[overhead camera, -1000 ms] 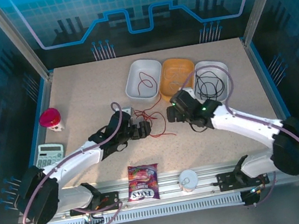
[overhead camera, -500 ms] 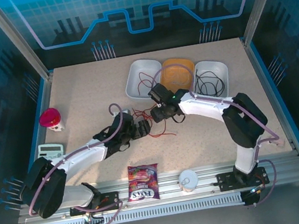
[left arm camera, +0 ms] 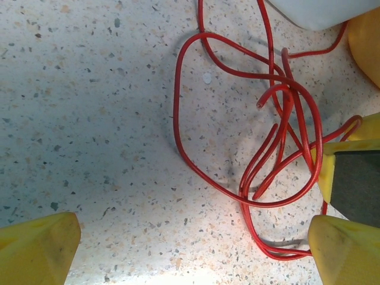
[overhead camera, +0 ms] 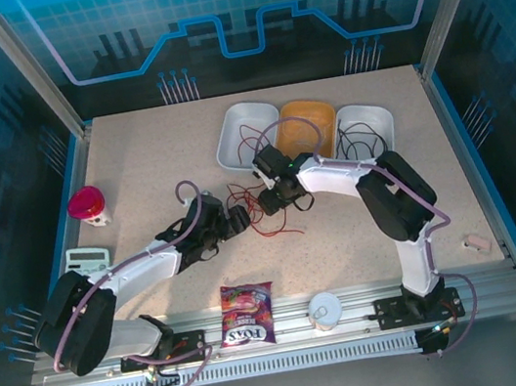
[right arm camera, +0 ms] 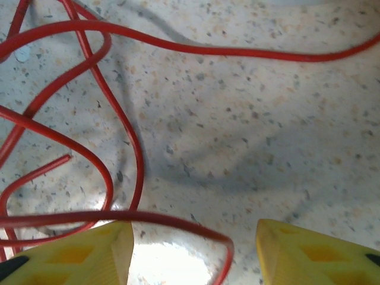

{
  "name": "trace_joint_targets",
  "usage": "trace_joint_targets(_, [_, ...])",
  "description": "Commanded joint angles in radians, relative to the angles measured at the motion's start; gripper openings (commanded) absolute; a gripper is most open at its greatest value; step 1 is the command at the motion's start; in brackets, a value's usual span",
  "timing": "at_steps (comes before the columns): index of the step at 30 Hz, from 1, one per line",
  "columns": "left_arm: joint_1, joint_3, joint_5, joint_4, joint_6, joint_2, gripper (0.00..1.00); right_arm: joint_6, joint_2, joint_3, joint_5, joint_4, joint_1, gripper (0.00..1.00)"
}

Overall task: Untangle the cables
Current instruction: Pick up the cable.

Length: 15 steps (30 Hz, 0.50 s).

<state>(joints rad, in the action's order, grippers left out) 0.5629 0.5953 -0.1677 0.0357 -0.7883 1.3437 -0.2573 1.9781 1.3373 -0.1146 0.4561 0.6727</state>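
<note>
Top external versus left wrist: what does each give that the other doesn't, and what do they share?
Top external adds the black cable coiled in the right white bin, a calculator and a candy bag. Left wrist adds how loops of the red cables cross, with a loose end inside them, ahead of the left gripper, jaws open. Both share the red tangle on the speckled table, near the left white bin and orange bin.

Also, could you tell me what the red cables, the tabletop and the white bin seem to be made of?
The red cables look like wire in smooth, glossy plastic insulation: they hold soft loops. The tabletop looks like speckled stone-pattern laminate or composite, beige with dark flecks, matte. The white bin is probably moulded plastic, with rounded corners and an even surface.
</note>
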Motion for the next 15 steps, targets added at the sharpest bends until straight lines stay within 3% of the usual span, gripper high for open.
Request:
trace_joint_targets(1, [-0.012, -0.016, 0.013, -0.012, -0.023, -0.006, 0.99, 0.024, 0.030, 0.042, 0.056, -0.010, -0.003, 0.52])
trace_joint_targets(9, [-0.032, -0.018, 0.016, -0.008, -0.041, -0.012, 0.99, 0.003, -0.015, 0.022, 0.022, -0.002, 0.014, 0.13])
trace_joint_targets(15, [-0.069, -0.035, 0.040, -0.022, -0.066, -0.016, 0.99, 0.002, -0.122, -0.010, -0.106, 0.027, 0.067, 0.05])
